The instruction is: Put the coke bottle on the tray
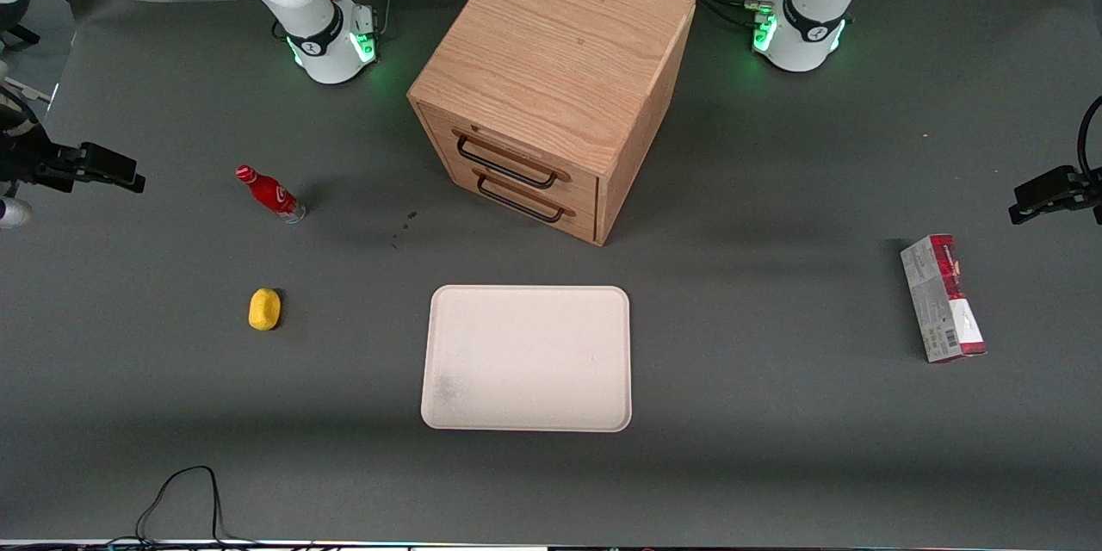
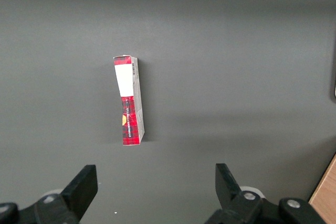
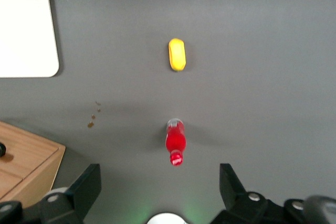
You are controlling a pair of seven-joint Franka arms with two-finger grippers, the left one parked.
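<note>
The coke bottle (image 1: 269, 195), small and red with a red cap, lies on its side on the grey table toward the working arm's end. It is farther from the front camera than the tray (image 1: 527, 357), a flat cream rectangle with nothing on it. My gripper (image 1: 103, 169) hangs high over the table's working-arm end, well apart from the bottle. In the right wrist view the gripper (image 3: 159, 190) is open and empty. There I look down on the bottle (image 3: 175, 145), which lies just ahead of the black fingertips (image 3: 86, 184), and a corner of the tray (image 3: 26, 24) shows.
A yellow lump (image 1: 264, 309) lies nearer the front camera than the bottle. A wooden drawer cabinet (image 1: 551, 86) stands mid-table, farther than the tray. A red-and-white carton (image 1: 943, 299) lies toward the parked arm's end. Small brown stains (image 1: 403, 228) mark the mat.
</note>
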